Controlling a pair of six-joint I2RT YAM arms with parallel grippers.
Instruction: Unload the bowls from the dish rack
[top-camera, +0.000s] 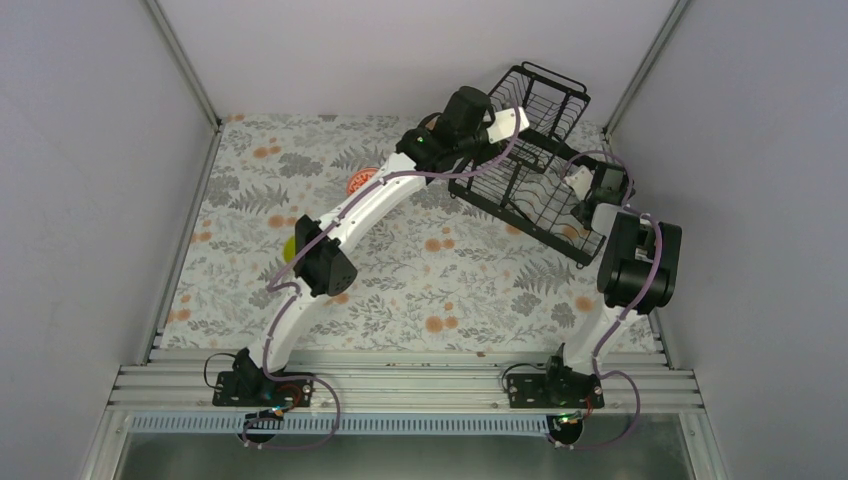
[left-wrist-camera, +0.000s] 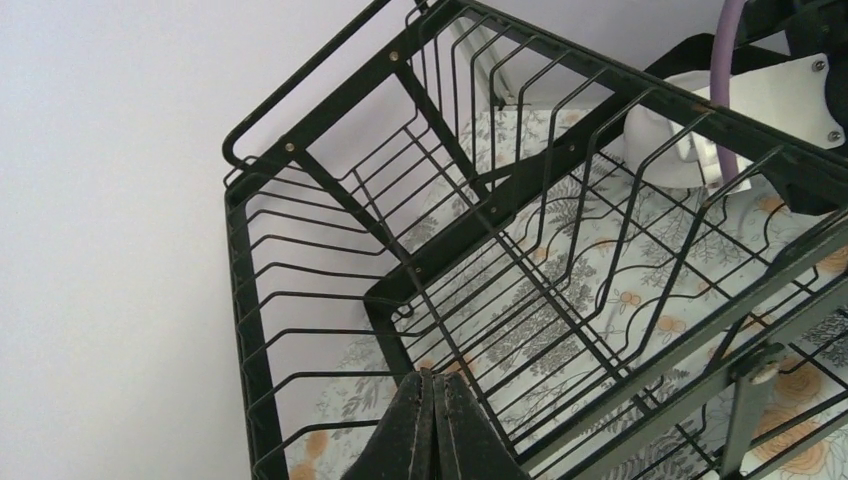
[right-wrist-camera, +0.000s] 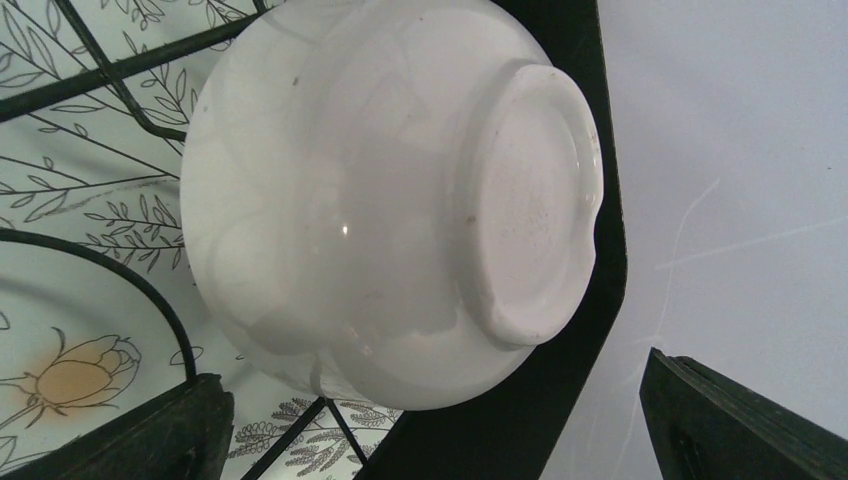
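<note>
The black wire dish rack (top-camera: 545, 100) stands at the far right and fills the left wrist view (left-wrist-camera: 300, 160). A plain white bowl (right-wrist-camera: 390, 200) rests on its side at the rack's right end, foot toward the camera, against the rack's black frame (right-wrist-camera: 560, 380). It also shows through the wires in the left wrist view (left-wrist-camera: 665, 145). My right gripper (right-wrist-camera: 440, 440) is open, one finger on each side just below the bowl, not touching it. My left gripper (left-wrist-camera: 437, 420) is shut and empty, above the rack's upper tier. A red-orange patterned bowl (top-camera: 360, 182) and a lime-yellow bowl (top-camera: 289, 247) sit on the table, partly hidden by the left arm.
The table has a floral cloth (top-camera: 450, 290). Grey walls close in the far side and both sides; the rack sits close to the right wall. The left arm (top-camera: 370, 200) stretches diagonally across the table's middle.
</note>
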